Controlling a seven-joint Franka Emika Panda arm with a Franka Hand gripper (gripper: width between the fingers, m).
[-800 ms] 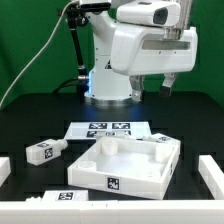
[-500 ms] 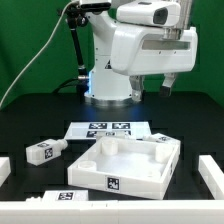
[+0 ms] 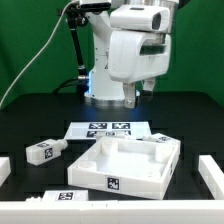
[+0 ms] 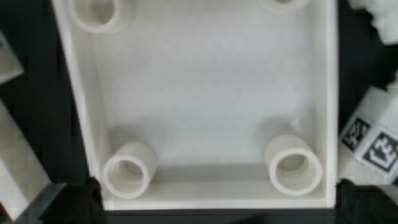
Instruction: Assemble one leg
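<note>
The leg (image 3: pixel 45 151) is a short white post with a marker tag, lying on the black table at the exterior view's left, apart from the tabletop. The white square tabletop (image 3: pixel 150 172) lies upside down in the middle, rim up. My gripper (image 3: pixel 142 91) hangs high above the table, over the tabletop, far from the leg. In the wrist view the gripper (image 4: pixel 217 206) is open and empty, its dark fingertips (image 4: pixel 71 203) wide apart over the tabletop (image 4: pixel 205 100), whose round sockets show. The leg is out of the wrist view.
The marker board (image 3: pixel 108 129) lies behind the tabletop and is out of the wrist view. Other white parts lie at the left edge (image 3: pixel 4 168), the right edge (image 3: pixel 212 172) and the front (image 3: pixel 62 196). The robot base (image 3: pixel 105 88) stands at the back.
The arm's wrist and gripper have swung toward the exterior view's left. The leg, tabletop and other parts have not moved.
</note>
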